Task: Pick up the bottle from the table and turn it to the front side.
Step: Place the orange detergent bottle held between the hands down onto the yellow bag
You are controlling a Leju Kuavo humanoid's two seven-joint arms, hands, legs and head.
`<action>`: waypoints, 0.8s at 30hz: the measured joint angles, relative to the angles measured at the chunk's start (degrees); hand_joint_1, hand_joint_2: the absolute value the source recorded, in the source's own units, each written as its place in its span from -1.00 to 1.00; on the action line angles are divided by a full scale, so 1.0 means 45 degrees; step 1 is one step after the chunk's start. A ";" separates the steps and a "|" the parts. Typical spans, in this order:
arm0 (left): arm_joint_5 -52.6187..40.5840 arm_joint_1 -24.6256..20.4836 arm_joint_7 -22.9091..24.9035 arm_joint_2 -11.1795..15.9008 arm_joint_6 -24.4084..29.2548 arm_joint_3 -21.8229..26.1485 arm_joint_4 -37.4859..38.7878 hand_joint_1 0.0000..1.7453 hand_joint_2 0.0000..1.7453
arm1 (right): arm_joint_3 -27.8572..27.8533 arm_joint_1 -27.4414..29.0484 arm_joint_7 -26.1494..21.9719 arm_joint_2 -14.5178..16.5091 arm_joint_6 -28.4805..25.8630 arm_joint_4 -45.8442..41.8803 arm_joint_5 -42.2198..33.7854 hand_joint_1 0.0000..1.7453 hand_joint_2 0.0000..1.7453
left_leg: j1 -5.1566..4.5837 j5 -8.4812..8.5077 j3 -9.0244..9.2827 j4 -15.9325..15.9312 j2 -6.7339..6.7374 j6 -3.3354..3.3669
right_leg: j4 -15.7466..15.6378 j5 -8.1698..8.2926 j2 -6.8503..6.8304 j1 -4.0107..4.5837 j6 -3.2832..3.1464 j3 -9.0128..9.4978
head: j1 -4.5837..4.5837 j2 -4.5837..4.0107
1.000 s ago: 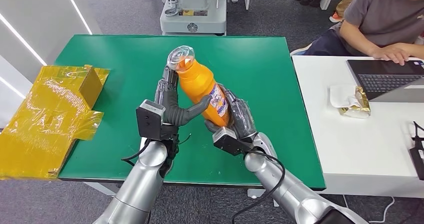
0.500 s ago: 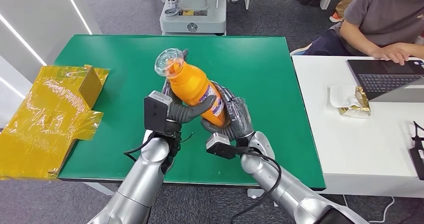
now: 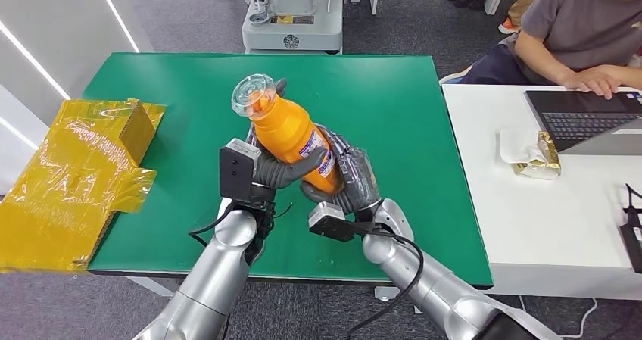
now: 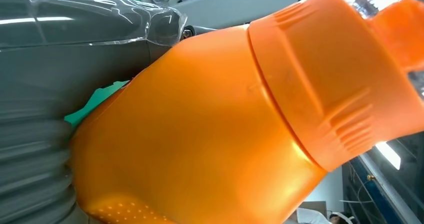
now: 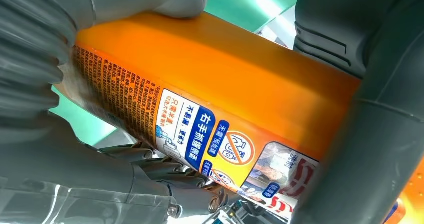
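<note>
- Nearest, two silver arms are rising from the lower edge of the head view and meeting over the middle of the green surface [image 3: 394, 105].
- Between them, the orange bottle [image 3: 291, 132] is being held clear above the surface, tilted, with its clear-capped top pointing away from the robot and toward its left.
- Low on the bottle, the right hand [image 3: 350, 179] is wrapping the lower, labelled part of the body from the robot's right side; in the right wrist view its grey thumb and dark fingers are pressing on the orange wall beside a label [image 5: 200, 129] printed in blue, white and red.
- Beside it, the left hand [image 3: 266, 167] is gripping the bottle from the other side, its thumb lying across the orange body just under the label edge; the left wrist view is showing the bottle's shoulder and ribbed orange collar close against the grey ribbed cover.
- Further left, a crumpled yellow foil sheet [image 3: 72, 181] is hanging over the surface's left edge, with a cardboard box under it.
- To the right, a white desk [image 3: 545, 226] is standing just beside the green surface, carrying a gold-wrapped packet [image 3: 539, 158] and a laptop [image 3: 587, 116].
- Beyond it, a seated person [image 3: 575, 29] is resting a hand on the laptop.
- Farthest back, a grey machine base [image 3: 294, 22] is standing on the carpet behind the green surface.
</note>
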 joint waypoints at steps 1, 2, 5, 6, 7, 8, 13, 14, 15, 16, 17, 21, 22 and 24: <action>0.0066 0.0018 -0.0135 0.0000 0.0085 0.0001 -0.0002 0.42 1.00 | 0.0039 0.0013 -0.0004 -0.0004 -0.0032 0.0026 -0.0029 1.00 1.00 | 0.0000 0.0000 0.0000 0.0000 0.0000 0.0000 | 0.0000 0.0000 0.0000 0.0000 0.0000 0.0000 | 0.0000 0.0000; 0.0161 0.0052 -0.0317 -0.0001 0.0165 0.0006 -0.0020 0.92 1.00 | 0.0073 0.0042 -0.0004 -0.0015 -0.0070 0.0045 -0.0044 1.00 1.00 | 0.0000 0.0000 0.0001 0.0000 0.0000 0.0000 | 0.0000 -0.0001 0.0000 0.0000 0.0000 -0.0001 | 0.0001 0.0000; 0.0554 0.0223 -0.0875 -0.0007 0.0358 0.0067 -0.0235 1.00 1.00 | 0.0135 0.0232 0.0018 -0.0103 -0.0130 0.0081 -0.0046 1.00 1.00 | 0.0001 -0.0001 -0.0001 -0.0001 -0.0002 0.0000 | -0.0001 -0.0002 -0.0001 0.0001 0.0001 -0.0001 | 0.0002 0.0000; 0.0663 0.0292 -0.0990 -0.0007 0.0421 0.0097 -0.0352 1.00 1.00 | 0.0148 0.0302 0.0027 -0.0142 -0.0118 0.0089 -0.0045 1.00 1.00 | 0.0000 -0.0001 -0.0001 -0.0001 -0.0001 0.0000 | -0.0001 -0.0002 0.0000 0.0000 0.0001 -0.0001 | 0.0002 0.0000; 0.0757 0.0366 -0.1063 -0.0007 0.0482 0.0124 -0.0465 1.00 1.00 | 0.0159 0.0351 0.0034 -0.0176 -0.0095 0.0094 -0.0042 1.00 1.00 | 0.0000 -0.0001 -0.0001 -0.0001 0.0001 0.0000 | -0.0001 -0.0002 0.0001 0.0000 0.0001 -0.0002 | 0.0001 0.0000; 0.0816 0.0439 -0.1109 -0.0007 0.0529 0.0142 -0.0570 1.00 1.00 | 0.0169 0.0380 0.0029 -0.0204 -0.0068 0.0097 -0.0039 1.00 1.00 | -0.0001 -0.0001 -0.0001 -0.0001 0.0003 0.0000 | -0.0001 -0.0002 0.0003 0.0000 0.0001 -0.0003 | 0.0004 0.0000; 0.0909 0.0698 -0.1196 -0.0010 0.0618 0.0168 -0.0850 1.00 1.00 | 0.0217 0.0376 -0.0008 -0.0253 0.0102 0.0101 -0.0031 1.00 1.00 | 0.0000 0.0000 0.0000 -0.0001 0.0004 0.0000 | -0.0001 -0.0002 0.0002 0.0000 0.0000 -0.0004 | 0.0002 0.0000; 0.0912 0.0731 -0.1197 -0.0009 0.0634 0.0172 -0.0887 1.00 1.00 | 0.0236 0.0376 -0.0016 -0.0256 0.0115 0.0102 -0.0031 1.00 1.00 | 0.0000 0.0000 0.0000 0.0000 0.0005 0.0000 | -0.0001 -0.0001 0.0003 0.0000 0.0000 -0.0004 | 0.0002 0.0000; 0.0913 0.0756 -0.1201 -0.0007 0.0648 0.0181 -0.0916 1.00 1.00 | 0.0258 0.0377 -0.0025 -0.0259 0.0129 0.0102 -0.0034 1.00 1.00 | 0.0000 0.0000 0.0001 0.0000 0.0006 0.0000 | -0.0001 0.0000 0.0004 0.0000 -0.0001 -0.0004 | 0.0001 0.0000; 0.0914 0.0773 -0.1205 -0.0006 0.0662 0.0197 -0.0938 1.00 1.00 | 0.0277 0.0380 -0.0035 -0.0260 0.0141 0.0102 -0.0038 1.00 1.00 | 0.0000 0.0000 0.0001 0.0000 0.0006 0.0000 | 0.0000 0.0001 0.0005 0.0000 -0.0001 -0.0004 | 0.0001 0.0000; 0.0916 0.0783 -0.1210 -0.0005 0.0672 0.0221 -0.0950 1.00 1.00 | 0.0293 0.0382 -0.0041 -0.0261 0.0148 0.0102 -0.0041 1.00 1.00 | 0.0000 0.0000 0.0002 0.0000 0.0006 0.0000 | 0.0000 0.0001 0.0005 0.0000 -0.0001 -0.0004 | 0.0001 0.0000; 0.0935 0.0793 -0.1226 -0.0005 0.0668 0.0304 -0.0957 1.00 1.00 | 0.0325 0.0390 -0.0044 -0.0290 0.0064 0.0100 -0.0041 1.00 1.00 | 0.0000 0.0000 0.0002 0.0001 0.0005 0.0000 | -0.0001 0.0001 0.0005 0.0000 -0.0001 -0.0004 | 0.0002 0.0000; 0.0948 0.0793 -0.1228 -0.0005 0.0665 0.0305 -0.0957 1.00 1.00 | 0.0327 0.0391 -0.0044 -0.0299 0.0050 0.0098 -0.0041 1.00 1.00 | 0.0000 0.0000 0.0002 0.0000 0.0005 0.0000 | -0.0001 0.0001 0.0005 0.0000 -0.0001 -0.0004 | 0.0001 0.0000; 0.0970 0.0793 -0.1230 -0.0005 0.0660 0.0305 -0.0957 1.00 1.00 | 0.0327 0.0391 -0.0044 -0.0312 0.0045 0.0097 -0.0041 1.00 1.00 | 0.0000 0.0000 0.0002 0.0000 0.0005 0.0000 | -0.0001 0.0000 0.0005 0.0000 0.0000 -0.0004 | 0.0001 0.0000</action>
